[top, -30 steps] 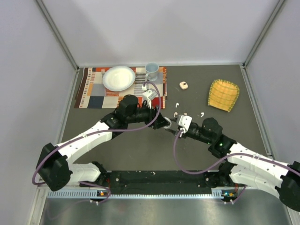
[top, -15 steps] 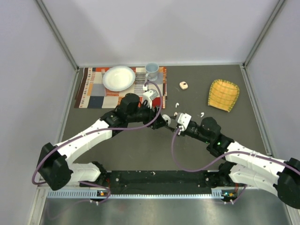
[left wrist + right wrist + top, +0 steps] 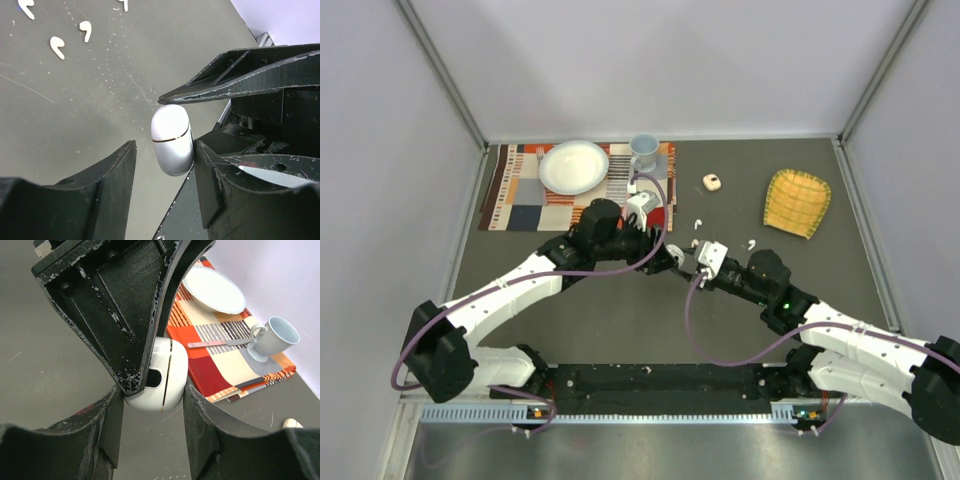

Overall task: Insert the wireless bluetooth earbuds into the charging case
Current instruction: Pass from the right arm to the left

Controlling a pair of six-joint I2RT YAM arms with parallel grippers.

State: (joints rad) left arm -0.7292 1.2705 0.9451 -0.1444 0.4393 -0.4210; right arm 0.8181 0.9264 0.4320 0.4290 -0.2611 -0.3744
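The white charging case [image 3: 167, 377] hangs above the table with its lid closed, and my right gripper [image 3: 154, 390] is shut on it. My left gripper [image 3: 165, 147] meets it head-on from the other side. Its jaws are open: one finger [image 3: 212, 175] touches the charging case [image 3: 172, 140], the other finger [image 3: 112, 182] stands apart. In the top view both grippers meet at mid-table around the case [image 3: 678, 257]. Loose white earbuds [image 3: 56, 46] [image 3: 85, 30] lie on the dark table behind them, and in the top view earbuds [image 3: 699, 222] [image 3: 751, 243] lie just beyond the grippers.
A second, cream case [image 3: 712, 182] lies farther back. A striped placemat [image 3: 520, 195] at the back left carries a white plate [image 3: 573, 166], a mug [image 3: 643, 150] and a knife [image 3: 215, 343]. A yellow cloth [image 3: 797, 201] lies at the back right. Walls enclose the table.
My left gripper has shifted right toward the right gripper and its jaws have narrowed around the case. The right arm barely moved, still holding the case.
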